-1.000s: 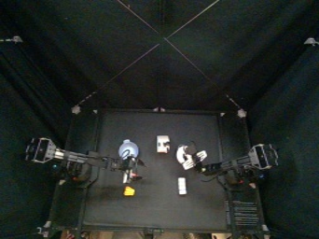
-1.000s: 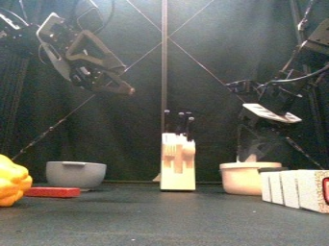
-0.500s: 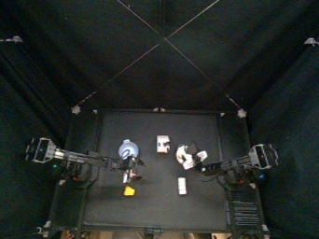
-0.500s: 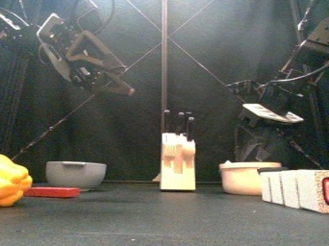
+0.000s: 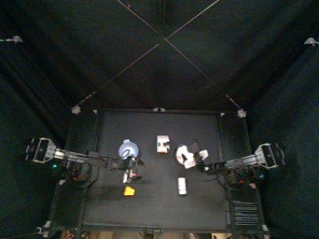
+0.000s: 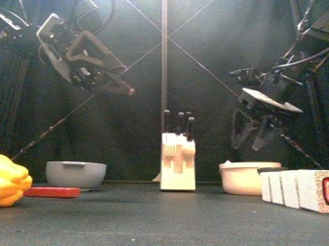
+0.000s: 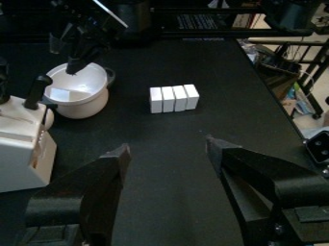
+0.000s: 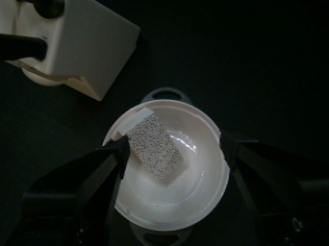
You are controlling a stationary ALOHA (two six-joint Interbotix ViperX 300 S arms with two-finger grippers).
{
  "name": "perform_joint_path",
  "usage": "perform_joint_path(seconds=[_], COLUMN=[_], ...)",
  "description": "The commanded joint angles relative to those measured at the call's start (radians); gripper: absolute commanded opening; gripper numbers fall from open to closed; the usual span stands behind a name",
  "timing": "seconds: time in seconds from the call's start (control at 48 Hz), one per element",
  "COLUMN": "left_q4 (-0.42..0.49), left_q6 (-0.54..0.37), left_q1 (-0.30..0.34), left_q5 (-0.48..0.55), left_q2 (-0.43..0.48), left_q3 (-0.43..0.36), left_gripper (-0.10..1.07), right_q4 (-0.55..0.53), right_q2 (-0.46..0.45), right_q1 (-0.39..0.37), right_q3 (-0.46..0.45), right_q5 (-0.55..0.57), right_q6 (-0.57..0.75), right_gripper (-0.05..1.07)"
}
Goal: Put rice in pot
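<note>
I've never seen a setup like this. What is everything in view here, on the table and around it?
pot: one, white, right of the knife block
rice: one, speckled grey-white, lying inside the pot
knife block: one, white with dark handles, mid-table
bowl: one, grey, table's left side
yellow thing: one, front left
flat piece: one, red, beside the yellow thing
blocks: one row, white, near the front edge
table: one, black
curtains: black, all round
left gripper: one, black, open, raised at the left
right gripper: one, black, open, above the pot
</note>
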Motion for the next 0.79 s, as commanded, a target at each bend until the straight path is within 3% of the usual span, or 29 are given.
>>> perform_joint_path(seconds=[0.0, 0.771], left_q4=[0.002, 0.002], left_q6=[-0.002, -0.002], left_q1=[0.002, 0.002], left_q5=[-0.009, -0.009], left_q2=[-0.006, -0.005], left_q3=[-0.011, -0.008], left_gripper=[0.96, 0.96], right_q4=[-0.005, -0.003], right_q2=[-0.023, -0.025], right_q1=[0.008, 0.011], right_q3=[-0.014, -0.02], right_q5=[0.005, -0.014], right_q6=[-0.002, -0.003], right_gripper=[1.02, 1.02])
